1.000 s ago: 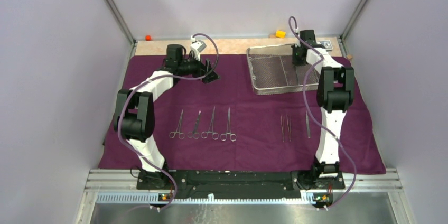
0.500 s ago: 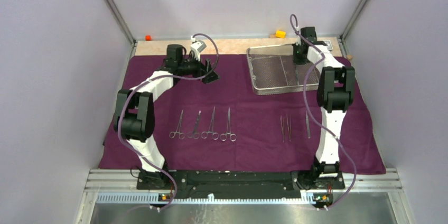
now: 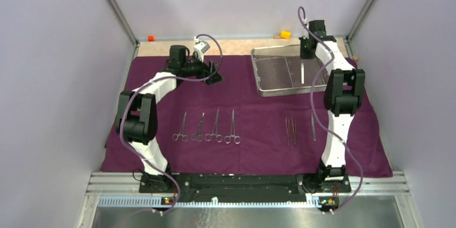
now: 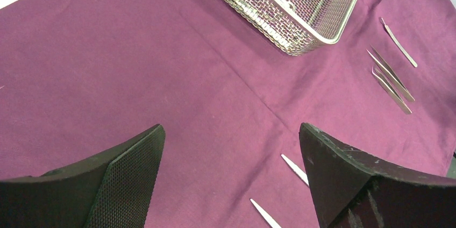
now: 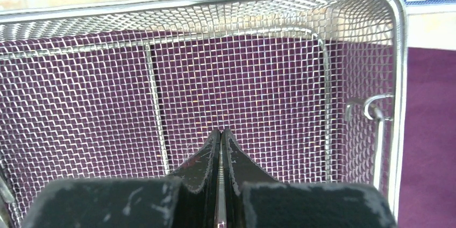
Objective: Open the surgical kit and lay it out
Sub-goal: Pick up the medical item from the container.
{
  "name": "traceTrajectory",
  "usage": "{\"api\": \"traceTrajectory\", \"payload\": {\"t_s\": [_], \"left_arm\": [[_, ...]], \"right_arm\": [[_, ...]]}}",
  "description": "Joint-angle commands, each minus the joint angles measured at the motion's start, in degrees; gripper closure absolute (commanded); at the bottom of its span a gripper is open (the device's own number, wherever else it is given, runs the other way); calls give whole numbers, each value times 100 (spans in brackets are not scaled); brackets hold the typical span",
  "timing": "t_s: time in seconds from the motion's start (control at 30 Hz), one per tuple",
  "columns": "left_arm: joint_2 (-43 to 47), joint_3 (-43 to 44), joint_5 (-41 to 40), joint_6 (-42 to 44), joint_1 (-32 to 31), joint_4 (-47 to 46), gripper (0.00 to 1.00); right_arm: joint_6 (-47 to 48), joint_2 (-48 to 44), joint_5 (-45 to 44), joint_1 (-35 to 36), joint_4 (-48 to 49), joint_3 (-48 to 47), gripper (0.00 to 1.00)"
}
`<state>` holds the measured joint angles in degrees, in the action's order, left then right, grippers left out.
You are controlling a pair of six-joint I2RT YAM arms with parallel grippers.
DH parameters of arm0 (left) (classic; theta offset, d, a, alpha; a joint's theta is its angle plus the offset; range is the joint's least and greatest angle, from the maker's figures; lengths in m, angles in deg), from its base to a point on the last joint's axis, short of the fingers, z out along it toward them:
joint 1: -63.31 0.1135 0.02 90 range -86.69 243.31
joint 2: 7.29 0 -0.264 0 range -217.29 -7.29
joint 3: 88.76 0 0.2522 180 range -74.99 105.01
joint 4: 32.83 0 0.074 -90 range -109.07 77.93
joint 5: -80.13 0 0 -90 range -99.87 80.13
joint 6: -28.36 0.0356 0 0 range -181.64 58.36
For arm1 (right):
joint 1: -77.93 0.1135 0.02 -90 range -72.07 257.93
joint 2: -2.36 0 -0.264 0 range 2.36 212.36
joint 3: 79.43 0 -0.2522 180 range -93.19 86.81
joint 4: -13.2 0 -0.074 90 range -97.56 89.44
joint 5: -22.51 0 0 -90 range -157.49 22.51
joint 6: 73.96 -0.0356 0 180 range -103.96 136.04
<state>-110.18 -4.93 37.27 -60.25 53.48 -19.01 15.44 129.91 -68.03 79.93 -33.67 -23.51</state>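
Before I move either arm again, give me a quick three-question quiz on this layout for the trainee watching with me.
1. How many ring-handled clamps lie in a row on the purple cloth?
2. True or false: the left gripper is shut.
3. Where is the right gripper?
A. above the mesh tray
B. beside the clamps
C. past the near edge of the cloth

Key: 1. four. 2. False, its jaws stand wide open above the cloth. 3. A, shut over the tray's floor.
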Motion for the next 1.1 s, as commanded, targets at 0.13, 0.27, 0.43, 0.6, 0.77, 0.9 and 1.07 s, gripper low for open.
{"api": "traceTrajectory", "payload": {"t_s": [0.13,0.27,0.43,0.6,0.77,0.9,1.07], "left_arm": [[344,58,155,-76,-18,-188,1],[368,32,163,-99,-19,-212,1],[398,24,164,-88,-19,-230,1],[388,3,167,-95,-19,-234,1],[401,-2,168,-85,-19,-263,1],[373,29,205,-121,-32,-329,1],[326,183,142,-53,-126,-270,1]], "right_arm": [[263,-735,-32,-15,-203,-585,100],[328,-811,-79,-20,-243,-524,100],[350,-922,-46,-15,-187,-345,100],[361,-945,-16,-15,-213,-366,100],[357,-1103,36,-15,-237,-304,100],[367,-1311,36,-16,-241,-159,100],[420,-1653,203,-11,-229,66,100]]}}
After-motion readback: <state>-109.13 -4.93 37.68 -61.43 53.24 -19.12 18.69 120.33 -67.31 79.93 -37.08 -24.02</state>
